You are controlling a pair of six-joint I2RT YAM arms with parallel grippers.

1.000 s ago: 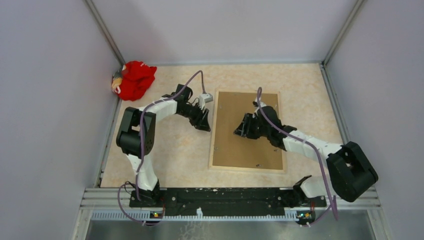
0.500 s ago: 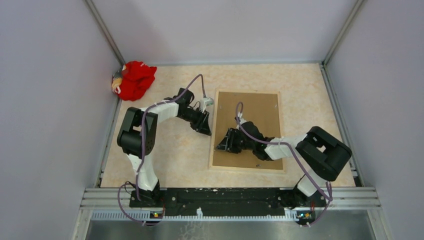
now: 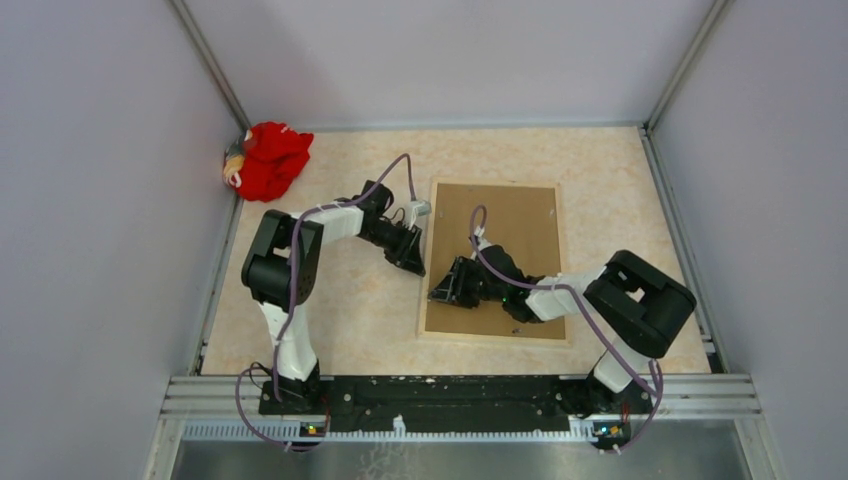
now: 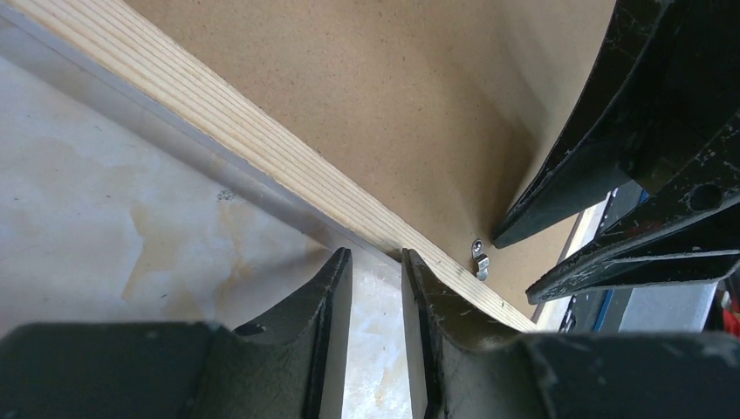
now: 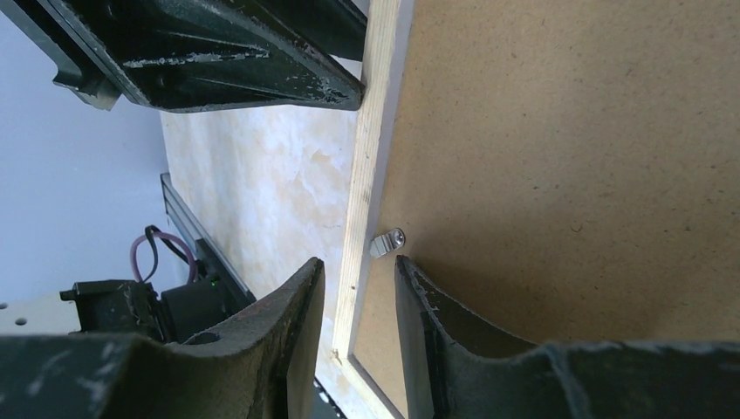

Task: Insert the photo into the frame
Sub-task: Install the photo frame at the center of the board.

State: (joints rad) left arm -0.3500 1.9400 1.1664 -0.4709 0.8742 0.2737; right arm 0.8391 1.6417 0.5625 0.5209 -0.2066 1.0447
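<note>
Top external shows the frame (image 3: 495,339) lying face down right under my left jaws and right jaws, both a little apart and holding nothing, with the brown board (image 3: 520,215) in it, so the hidden photo may be inside already.

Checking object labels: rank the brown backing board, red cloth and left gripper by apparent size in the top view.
1. brown backing board
2. red cloth
3. left gripper, clearly smaller than the cloth
</note>
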